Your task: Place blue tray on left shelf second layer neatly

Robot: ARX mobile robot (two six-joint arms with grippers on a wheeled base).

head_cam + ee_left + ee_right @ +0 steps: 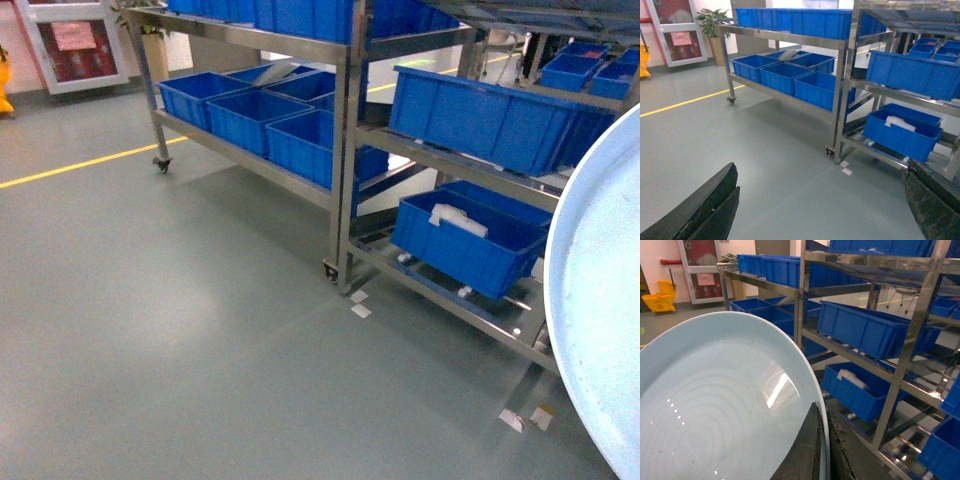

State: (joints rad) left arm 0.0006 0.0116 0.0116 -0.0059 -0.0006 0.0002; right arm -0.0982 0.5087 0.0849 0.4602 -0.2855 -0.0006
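head view: the blue tray (600,300) fills the right edge of the frame, raised above the grey floor (180,330), its pale concave face turned toward the camera. no gripper shows in this view. two stainless-steel racks stand ahead. the left rack (340,150) rides on casters and carries bright blue crates (245,115) side by side on its lower tier, with more crates on the tier above. the right rack (450,160) stands just beside it, holding one large crate (490,115) on a middle tier and a second crate (470,245) with white material inside on the bottom tier. a yellow line (90,162) runs across the floor at left.

right wrist view: the right gripper (822,450) is closed on the rim of the blue tray (720,405); one dark finger (802,450) lies on the inner face, the other sits behind the rim. the tray is tilted and clear of both racks.

left wrist view: the left gripper (820,200) is spread wide, one dark finger (705,210) at lower left, the other at lower right, with nothing between them. it hangs above the floor, well apart from the left rack (840,95). a potted plant (712,30) stands beyond that rack near a red-panelled door (677,30).
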